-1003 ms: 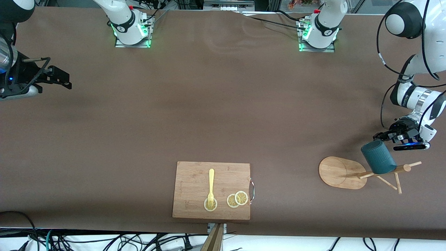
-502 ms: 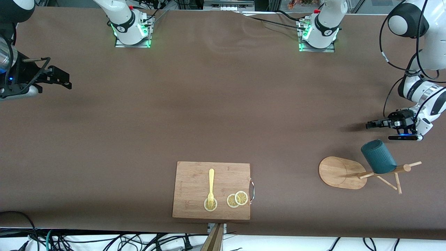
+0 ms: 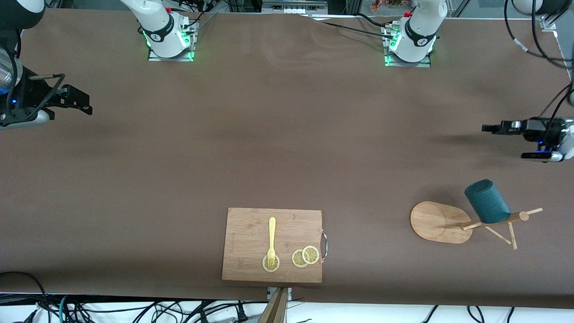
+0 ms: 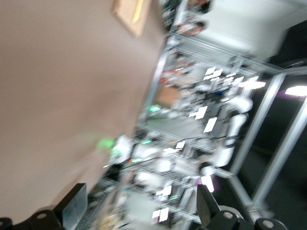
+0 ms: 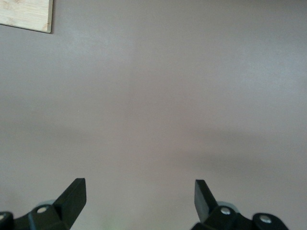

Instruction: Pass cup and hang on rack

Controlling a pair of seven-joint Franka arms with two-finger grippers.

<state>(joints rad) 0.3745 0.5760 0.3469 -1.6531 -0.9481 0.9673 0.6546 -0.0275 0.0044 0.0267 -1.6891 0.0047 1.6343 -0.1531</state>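
Observation:
The dark teal ribbed cup (image 3: 486,202) hangs on a peg of the light wooden rack (image 3: 432,222) at the left arm's end of the table. My left gripper (image 3: 486,128) is open and empty, in the air over bare table, well apart from the cup. Its wrist view shows open fingers (image 4: 72,206) and blurred surroundings, with neither cup nor rack. My right gripper (image 3: 85,105) is open and empty and waits over the right arm's end of the table. Its wrist view shows its own gripper (image 5: 139,191) over bare table.
A rectangular wooden cutting board (image 3: 242,244) lies near the table's front edge, with a yellow fork (image 3: 271,235) and lemon slices (image 3: 306,256) on it. A corner of the board shows in the right wrist view (image 5: 26,14) and in the left wrist view (image 4: 125,17).
My left gripper has drawn away from the cup, rising and swinging toward the left arm's end of the table. The cup stays on the rack. The right arm has not moved.

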